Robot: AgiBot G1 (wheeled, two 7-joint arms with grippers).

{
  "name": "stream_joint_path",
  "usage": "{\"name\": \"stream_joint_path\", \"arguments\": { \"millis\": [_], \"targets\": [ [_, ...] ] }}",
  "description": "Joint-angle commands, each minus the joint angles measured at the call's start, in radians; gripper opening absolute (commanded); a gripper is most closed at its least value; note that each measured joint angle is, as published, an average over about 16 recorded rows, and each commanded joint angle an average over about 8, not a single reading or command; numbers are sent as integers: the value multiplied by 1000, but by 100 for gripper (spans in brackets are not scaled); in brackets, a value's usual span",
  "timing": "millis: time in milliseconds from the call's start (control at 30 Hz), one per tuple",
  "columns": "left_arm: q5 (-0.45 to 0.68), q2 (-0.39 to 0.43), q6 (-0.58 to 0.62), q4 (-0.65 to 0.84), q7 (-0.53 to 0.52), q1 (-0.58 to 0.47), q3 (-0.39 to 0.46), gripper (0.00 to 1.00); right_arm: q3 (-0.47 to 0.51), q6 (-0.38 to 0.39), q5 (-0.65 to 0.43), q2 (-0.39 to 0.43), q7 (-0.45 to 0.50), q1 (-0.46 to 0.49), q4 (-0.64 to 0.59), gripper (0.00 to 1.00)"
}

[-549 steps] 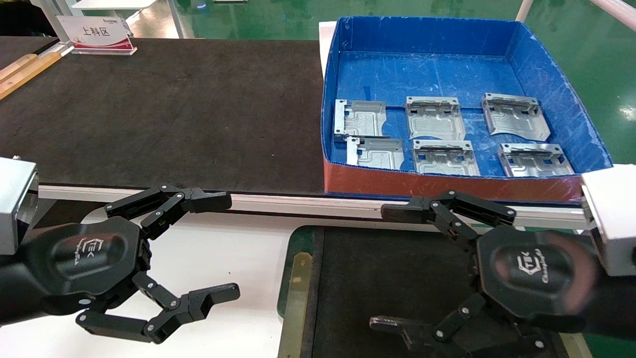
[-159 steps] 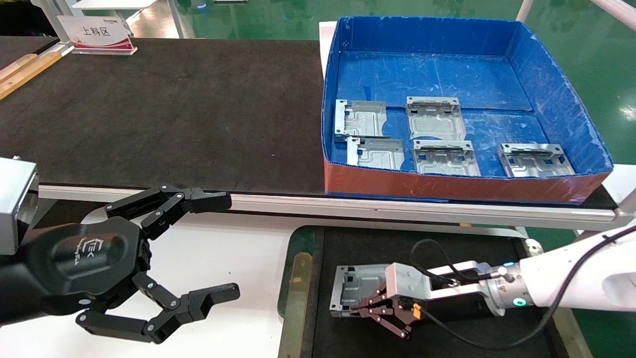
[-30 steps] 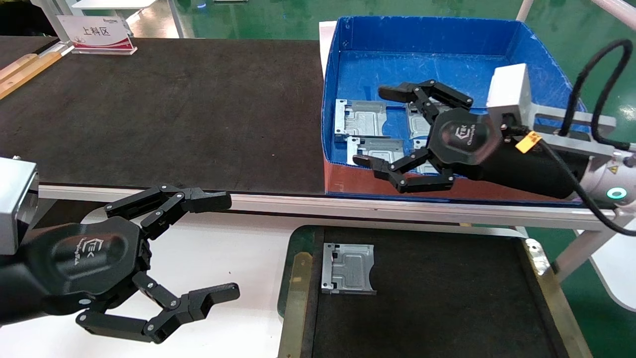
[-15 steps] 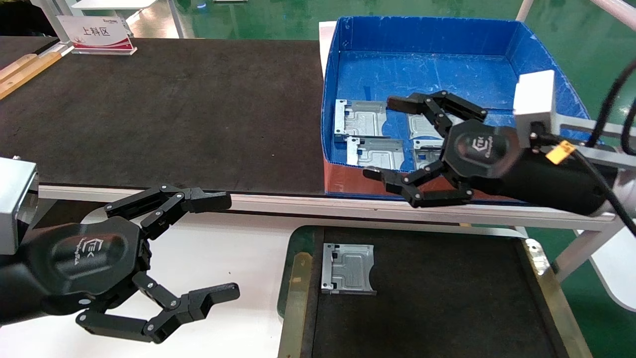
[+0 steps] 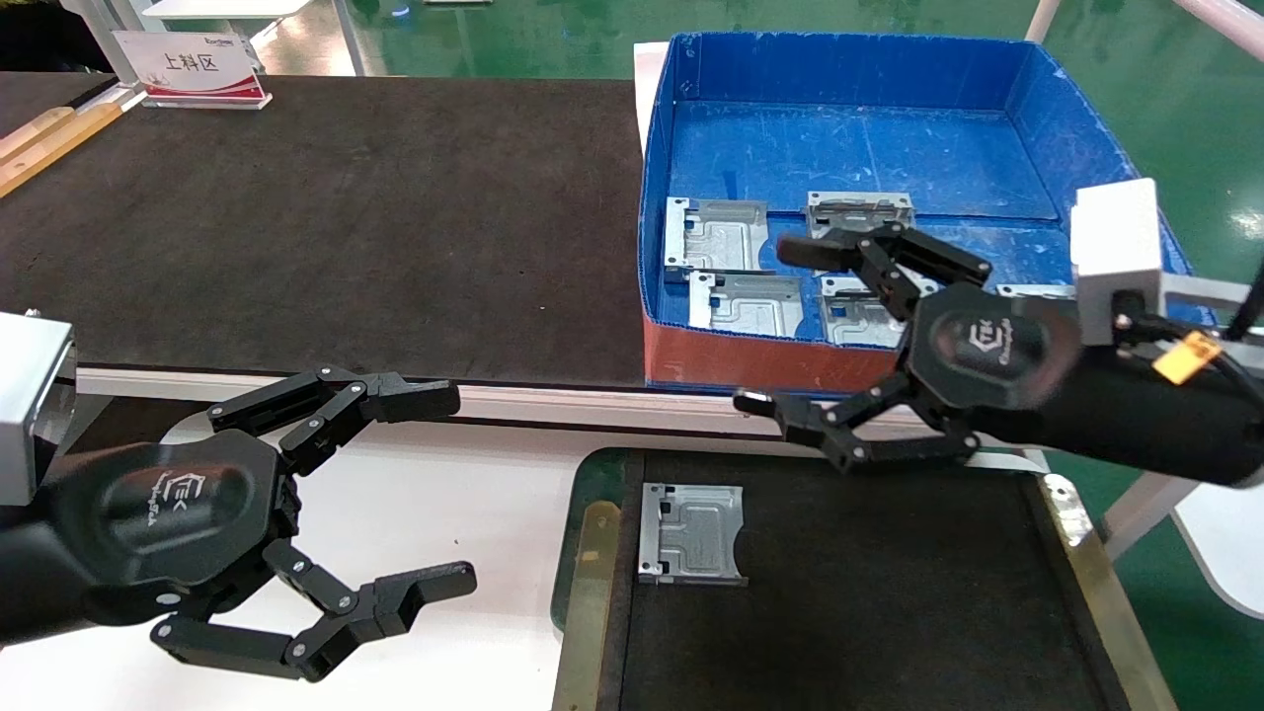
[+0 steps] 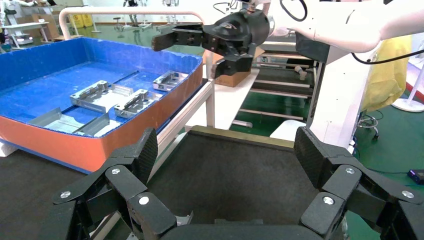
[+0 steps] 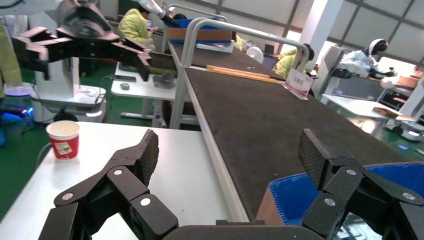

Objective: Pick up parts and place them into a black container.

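Note:
Several silver parts (image 5: 716, 234) lie in the blue box (image 5: 849, 148); my right arm hides some of them. One more part (image 5: 691, 533) lies flat in the far-left corner of the black container (image 5: 588, 583). My right gripper (image 5: 770, 326) hovers open and empty above the box's red-brown front wall, one finger over the parts and one over the table rail. The right wrist view looks between its fingers (image 7: 227, 150) at the white table and the box corner (image 7: 295, 195). My left gripper (image 5: 456, 488) stays parked open at the lower left, facing the container floor (image 6: 235, 175).
A large black mat (image 5: 326, 227) covers the upper table left of the box. A white rail (image 5: 592, 405) runs along its front edge. A sign (image 5: 197, 69) stands at the far left. A paper cup (image 7: 62, 140) stands on the white table.
My right gripper has moved toward me and rightward, from over the box's middle to its front wall, staying open and empty. The left arm and the placed part have not moved.

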Motion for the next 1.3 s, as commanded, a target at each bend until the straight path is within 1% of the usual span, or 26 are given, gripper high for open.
{"name": "stream_joint_path", "arguments": {
  "millis": [33,933,1100,1300],
  "targets": [
    [0,0,0,0,0,0,0,100,8,3,5,12,21,-17,32,100],
    [0,0,0,0,0,0,0,100,110,49,71,171,308,-246,459,100],
    [0,0,0,0,0,0,0,100,122,54,80,192,340,-275,514,100],
    [0,0,0,0,0,0,0,100,127,56,84,198,347,-284,529,100]
  ]
}}
